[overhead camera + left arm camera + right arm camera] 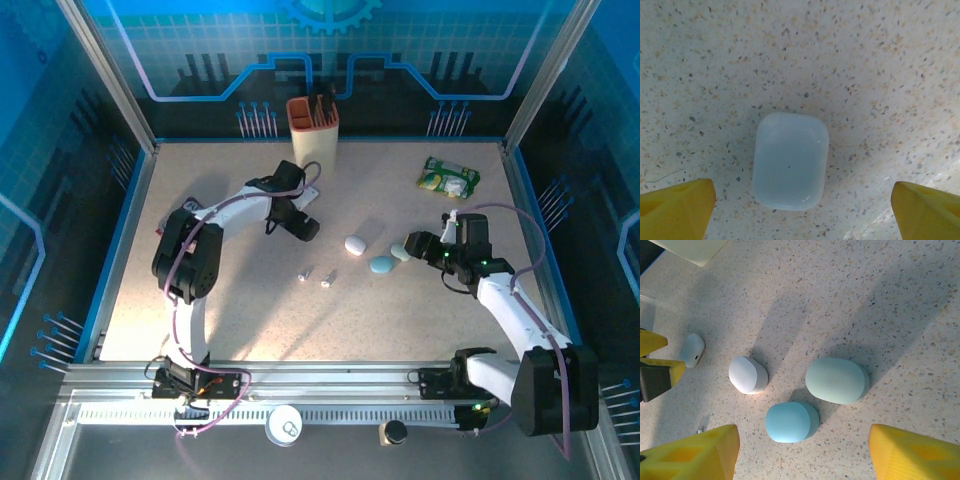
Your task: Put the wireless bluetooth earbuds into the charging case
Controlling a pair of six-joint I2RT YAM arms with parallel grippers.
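Left gripper [803, 197] is hanging wide open, its yellow fingertips [675, 207] sitting either side of a pale blue rounded plastic case [790, 160] without touching it. Right gripper [803, 450] is gaping too, gripping nothing. It's looking down on three pebble-shaped cases lying close together: a white one [747, 375], a sky-blue one [791, 421] and a pale green one [836, 381]. I'm seeing two tiny pale stemmed plastic earbuds [307, 272] lying loose on the speckled tabletop [250, 320] between the arms, in no case. Further back a cream holder with an orange-brown top [313, 128] is standing by the rear wall.
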